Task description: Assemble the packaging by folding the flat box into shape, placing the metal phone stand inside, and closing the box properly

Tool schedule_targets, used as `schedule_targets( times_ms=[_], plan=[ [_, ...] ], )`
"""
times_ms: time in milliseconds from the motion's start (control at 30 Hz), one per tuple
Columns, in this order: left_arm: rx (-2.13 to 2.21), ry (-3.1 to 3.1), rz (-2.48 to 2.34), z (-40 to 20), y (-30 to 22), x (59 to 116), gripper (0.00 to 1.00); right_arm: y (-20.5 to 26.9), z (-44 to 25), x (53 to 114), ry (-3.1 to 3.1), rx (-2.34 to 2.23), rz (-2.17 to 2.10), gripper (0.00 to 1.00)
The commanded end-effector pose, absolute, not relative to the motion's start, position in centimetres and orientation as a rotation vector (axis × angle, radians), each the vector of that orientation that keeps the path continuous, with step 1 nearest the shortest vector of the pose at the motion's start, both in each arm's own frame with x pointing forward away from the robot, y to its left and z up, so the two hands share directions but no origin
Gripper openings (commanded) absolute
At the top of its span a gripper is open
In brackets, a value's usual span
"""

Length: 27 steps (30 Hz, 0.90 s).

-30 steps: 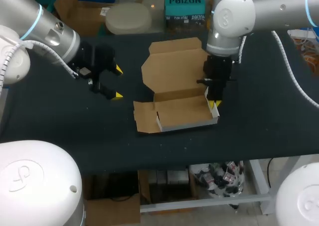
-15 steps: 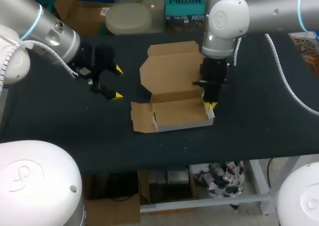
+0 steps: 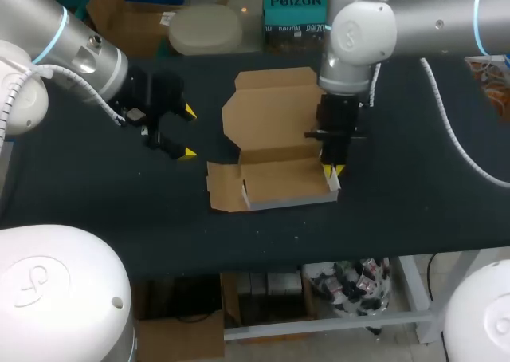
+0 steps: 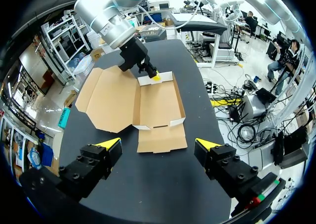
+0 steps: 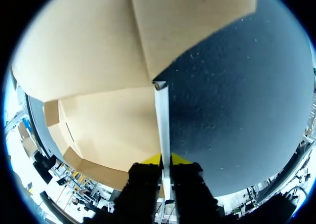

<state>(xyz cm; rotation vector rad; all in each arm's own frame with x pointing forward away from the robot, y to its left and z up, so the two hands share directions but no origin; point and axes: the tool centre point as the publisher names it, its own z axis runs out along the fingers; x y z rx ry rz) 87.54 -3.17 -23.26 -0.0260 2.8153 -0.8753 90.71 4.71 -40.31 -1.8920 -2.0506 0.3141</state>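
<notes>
Edge grip: my right end effector (image 3: 335,170) pinches the box (image 3: 271,123) by its right wall; my left end effector (image 3: 188,132) hangs spread over open surface (image 3: 96,194), well apart from the box.

Robotics lab: two silver-and-white robot arms, left arm (image 3: 72,55) and right arm (image 3: 422,15), work over a black tabletop (image 3: 119,194) on a white metal frame (image 3: 410,286).

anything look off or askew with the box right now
Only half-formed: the box has one side wall pinched upright by the right pincer, while the opposite side flap lies flat on the table. No tears or crushing show. No phone stand is in view.
</notes>
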Motion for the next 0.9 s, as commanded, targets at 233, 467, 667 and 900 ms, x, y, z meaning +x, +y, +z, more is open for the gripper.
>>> schedule_targets(
  times_ms=[233,467,667,900],
  plan=[
    [-0.027,2.822,-0.866,-23.16,-3.25,87.6,1.0,5.04,-40.48,90.34,-2.06,-1.963,0.253,0.11],
    [-0.027,2.822,-0.866,-23.16,-3.25,87.6,1.0,5.14,-40.61,90.2,-2.076,-2.018,0.183,0.08],
    [-0.027,2.822,-0.866,-23.16,-3.25,87.6,1.0,5.16,-40.79,90.2,-2.08,-2.044,0.154,0.13],
    [-0.027,2.822,-0.866,-23.16,-3.25,87.6,1.0,5.2,-41.24,90.56,-2.084,-2.058,0.153,0.16]
  ],
)
